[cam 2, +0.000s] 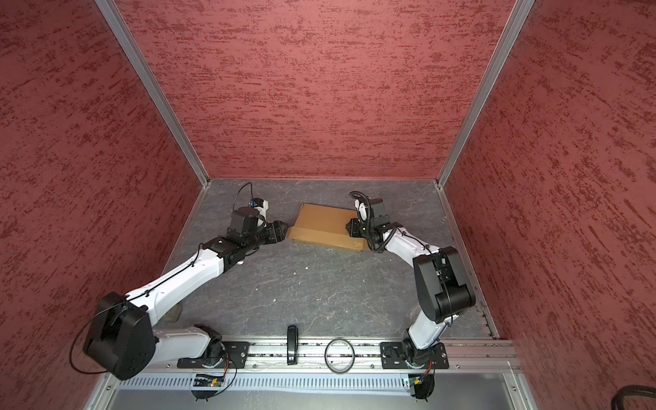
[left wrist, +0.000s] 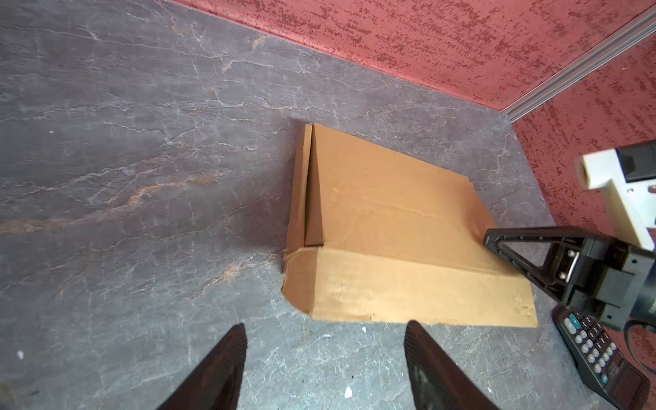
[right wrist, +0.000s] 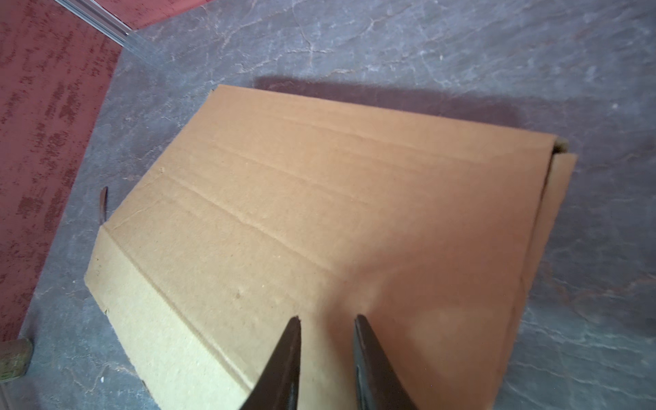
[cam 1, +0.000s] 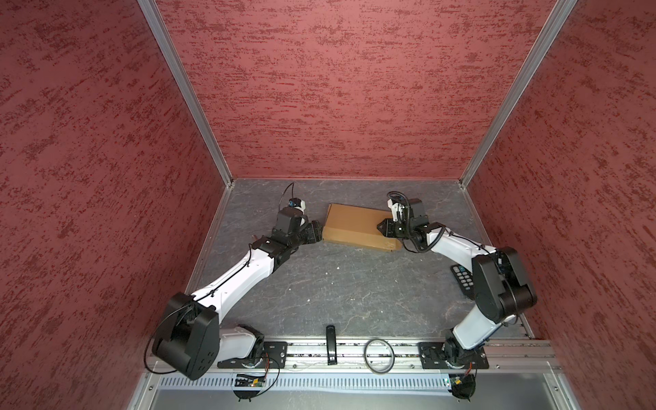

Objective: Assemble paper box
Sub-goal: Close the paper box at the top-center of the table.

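Observation:
The paper box (cam 1: 355, 227) (cam 2: 323, 227) lies folded into a shallow tan cardboard box at the back middle of the grey table. In the left wrist view the paper box (left wrist: 390, 230) shows a side flap standing a little off its near end. My left gripper (cam 1: 319, 232) (left wrist: 324, 328) is open just off the box's left end, with only bare table between its fingers. My right gripper (cam 1: 380, 226) (right wrist: 328, 319) hovers low over the right part of the lid (right wrist: 319, 213). Its jaws are a narrow gap apart with nothing between them.
A black remote control (cam 1: 463, 280) (left wrist: 600, 362) lies on the table near the right arm. A black bar (cam 1: 331, 344) and a ring (cam 1: 379, 355) rest on the front rail. Red walls close in on three sides. A small brownish piece (cam 2: 174, 314) sits front left.

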You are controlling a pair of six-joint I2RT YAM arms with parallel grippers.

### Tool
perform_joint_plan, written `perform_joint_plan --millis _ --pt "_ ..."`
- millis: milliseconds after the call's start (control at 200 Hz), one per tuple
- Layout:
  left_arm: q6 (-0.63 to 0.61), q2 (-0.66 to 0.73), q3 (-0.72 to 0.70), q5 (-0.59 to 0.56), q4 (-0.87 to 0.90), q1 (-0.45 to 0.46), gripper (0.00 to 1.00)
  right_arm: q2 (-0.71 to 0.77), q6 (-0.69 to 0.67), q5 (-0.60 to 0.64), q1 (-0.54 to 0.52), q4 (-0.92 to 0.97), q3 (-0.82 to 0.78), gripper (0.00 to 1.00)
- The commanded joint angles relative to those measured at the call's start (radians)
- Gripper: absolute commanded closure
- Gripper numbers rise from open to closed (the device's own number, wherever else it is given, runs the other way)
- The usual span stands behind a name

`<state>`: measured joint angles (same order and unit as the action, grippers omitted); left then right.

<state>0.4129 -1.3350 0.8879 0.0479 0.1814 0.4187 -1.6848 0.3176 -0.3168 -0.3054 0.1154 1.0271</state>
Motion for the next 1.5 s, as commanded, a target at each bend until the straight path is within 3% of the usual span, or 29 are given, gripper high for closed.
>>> perform_joint_plan --millis 0,316,646,902,1272,1493 --pt "-0.018 -0.058 0.04 0.059 -0.012 -0.015 0.28 -0.017 -0.005 0.036 -0.007 -0.025 -0.008 0.72" --pt "-0.019 -0.242 0.115 0.14 -0.068 -0.024 0.3 -0.034 -0.013 0.057 -0.007 -0.018 -0.019 0.72" --pt "-0.01 -0.356 0.125 0.112 -0.113 -0.028 0.37 -0.047 -0.019 0.061 -0.009 -0.013 -0.011 0.73" --pt "-0.001 -0.405 0.136 0.089 -0.133 -0.035 0.41 -0.058 -0.02 0.058 -0.009 -0.01 -0.004 0.73" --pt "0.017 -0.468 0.158 0.081 -0.104 -0.04 0.61 -0.062 -0.023 0.061 -0.009 0.0 0.003 0.74" --pt "0.018 -0.463 0.156 0.068 -0.089 -0.038 0.63 -0.061 -0.023 0.063 -0.011 0.003 0.015 0.73"
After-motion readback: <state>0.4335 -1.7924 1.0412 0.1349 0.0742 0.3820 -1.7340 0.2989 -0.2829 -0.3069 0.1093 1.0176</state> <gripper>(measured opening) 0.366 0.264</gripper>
